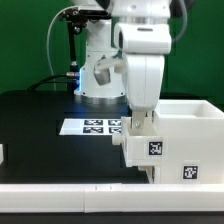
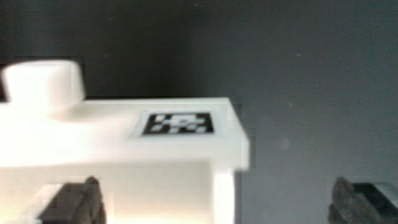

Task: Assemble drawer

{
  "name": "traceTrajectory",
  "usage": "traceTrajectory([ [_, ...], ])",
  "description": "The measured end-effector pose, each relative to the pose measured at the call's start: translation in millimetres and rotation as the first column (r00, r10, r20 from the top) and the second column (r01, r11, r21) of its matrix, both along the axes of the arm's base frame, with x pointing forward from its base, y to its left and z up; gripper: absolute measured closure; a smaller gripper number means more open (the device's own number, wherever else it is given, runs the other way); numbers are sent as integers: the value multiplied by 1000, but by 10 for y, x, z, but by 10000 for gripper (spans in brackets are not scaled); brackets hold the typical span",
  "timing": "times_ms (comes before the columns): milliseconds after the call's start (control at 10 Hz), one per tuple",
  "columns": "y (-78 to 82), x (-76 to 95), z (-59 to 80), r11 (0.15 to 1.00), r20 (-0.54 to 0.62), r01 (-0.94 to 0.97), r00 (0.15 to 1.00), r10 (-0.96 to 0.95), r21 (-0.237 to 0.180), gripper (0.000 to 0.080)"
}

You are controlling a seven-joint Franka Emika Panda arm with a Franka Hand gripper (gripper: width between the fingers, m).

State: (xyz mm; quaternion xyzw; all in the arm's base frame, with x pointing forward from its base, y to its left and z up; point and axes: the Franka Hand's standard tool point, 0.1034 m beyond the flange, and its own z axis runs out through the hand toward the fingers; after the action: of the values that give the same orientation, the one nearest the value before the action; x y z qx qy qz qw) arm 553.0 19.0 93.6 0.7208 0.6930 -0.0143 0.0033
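A white drawer tray (image 2: 125,160) with a round knob (image 2: 45,82) and a black-and-white tag (image 2: 178,124) lies right under my gripper (image 2: 217,205). The jaws stand wide open: one finger (image 2: 71,205) is over the tray, the other (image 2: 365,203) over the black table beyond the tray's side edge. In the exterior view the gripper (image 1: 138,128) hangs just above this tray (image 1: 145,152), which sits against the large white casing (image 1: 190,135) at the exterior view's right. The fingertips show there above the tray's front wall.
The marker board (image 1: 98,125) lies on the black table (image 1: 40,130) behind the tray. A small white piece (image 1: 2,155) shows at the exterior view's left edge. A white strip (image 1: 60,190) runs along the front.
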Motion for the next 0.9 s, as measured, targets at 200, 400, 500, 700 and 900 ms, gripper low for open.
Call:
traceTrajectory([
  [200, -107, 204, 210, 1000, 16, -24, 1000, 24, -1, 151],
  [400, -234, 431, 135, 999, 2, -51, 999, 51, 14, 151],
  [500, -309, 666, 182, 996, 15, -72, 997, 71, 56, 151],
  [700, -484, 829, 204, 988, 26, -50, 999, 46, 149, 151],
  [900, -623, 800, 110, 979, 20, -15, 1000, 11, 205, 151],
])
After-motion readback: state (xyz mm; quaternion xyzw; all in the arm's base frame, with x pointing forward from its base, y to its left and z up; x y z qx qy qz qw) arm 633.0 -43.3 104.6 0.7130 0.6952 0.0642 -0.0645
